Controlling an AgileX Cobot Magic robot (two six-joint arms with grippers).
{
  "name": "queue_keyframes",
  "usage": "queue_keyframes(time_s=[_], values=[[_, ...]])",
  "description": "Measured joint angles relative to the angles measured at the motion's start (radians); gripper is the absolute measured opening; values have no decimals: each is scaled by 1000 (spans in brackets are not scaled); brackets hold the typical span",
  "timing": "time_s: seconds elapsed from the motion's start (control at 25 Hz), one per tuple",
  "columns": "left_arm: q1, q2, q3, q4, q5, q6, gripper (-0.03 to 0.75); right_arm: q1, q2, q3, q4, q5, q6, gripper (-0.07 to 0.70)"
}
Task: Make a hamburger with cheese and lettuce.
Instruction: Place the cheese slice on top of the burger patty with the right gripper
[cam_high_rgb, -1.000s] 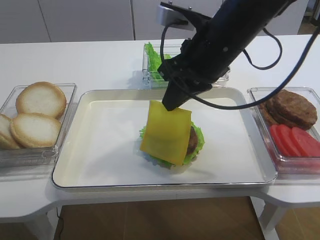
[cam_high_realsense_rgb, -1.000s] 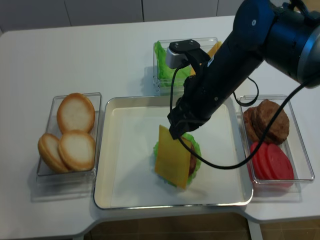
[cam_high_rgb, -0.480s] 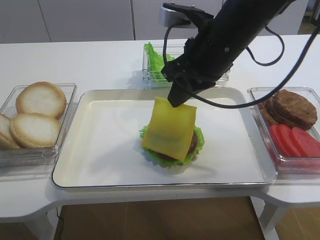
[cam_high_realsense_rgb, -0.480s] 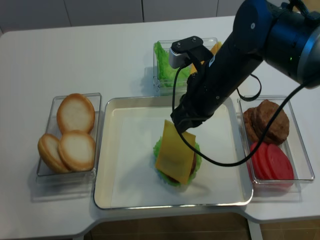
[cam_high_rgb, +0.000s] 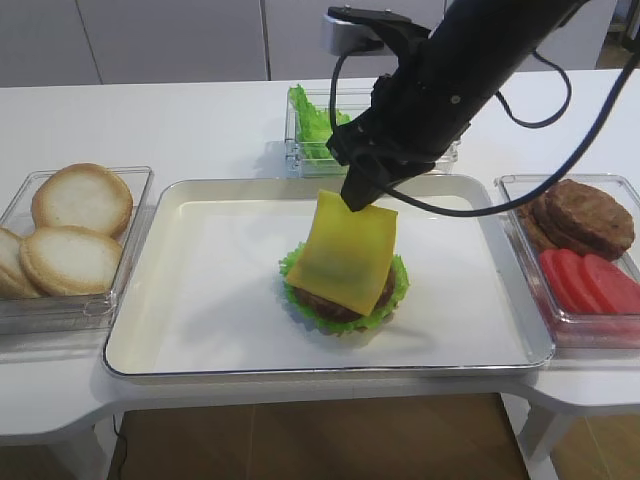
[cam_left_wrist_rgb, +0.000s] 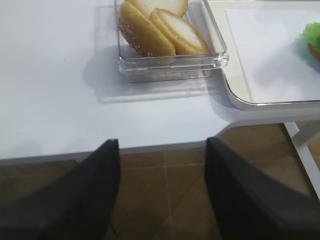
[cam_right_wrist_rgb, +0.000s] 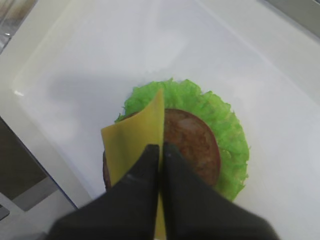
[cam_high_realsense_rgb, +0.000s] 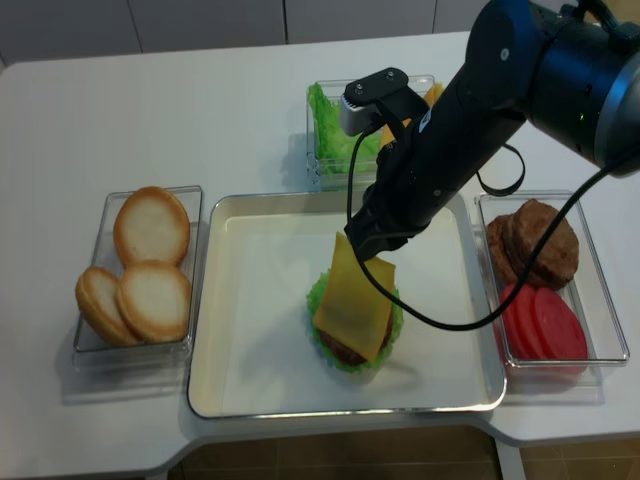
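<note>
On the white tray (cam_high_rgb: 200, 300) sits the hamburger (cam_high_rgb: 330, 303), a brown patty (cam_right_wrist_rgb: 192, 142) ringed by frilly green lettuce (cam_right_wrist_rgb: 220, 120). The yellow cheese (cam_high_rgb: 345, 250) slice hangs tilted over it, its lower edge lying on the patty. My right gripper (cam_high_rgb: 358, 199) is shut on the cheese's upper edge, and in the right wrist view its fingertips (cam_right_wrist_rgb: 161, 150) pinch the slice (cam_right_wrist_rgb: 132, 145) edge-on. My left gripper (cam_left_wrist_rgb: 162, 145) hangs open with nothing in it, out past the table's front edge near the bun box.
A clear box of bun halves (cam_high_rgb: 70, 235) stands left of the tray. A box with dark patties (cam_high_rgb: 590, 215) and tomato slices (cam_high_rgb: 595, 280) stands to the right. Behind the tray is a box with ruffled lettuce leaves (cam_high_rgb: 310, 120).
The right gripper has carried the cheese rightward over the hamburger, and the slice has swung from hanging in front of the patty to leaning on top of it. The grip stayed shut.
</note>
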Motion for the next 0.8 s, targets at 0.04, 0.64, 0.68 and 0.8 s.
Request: queue_keyframes(time_s=[0.04, 0.64, 0.68, 0.8], values=[[0, 0, 0, 0, 0, 0, 407, 0, 0, 0, 0, 0, 2, 6], [0, 0, 0, 0, 0, 0, 407, 0, 32, 0, -9, 8, 30, 6], [0, 0, 0, 0, 0, 0, 407, 0, 32, 0, -20, 6, 30, 6], [0, 0, 0, 0, 0, 0, 407, 2, 34, 0, -55, -3, 48, 6]])
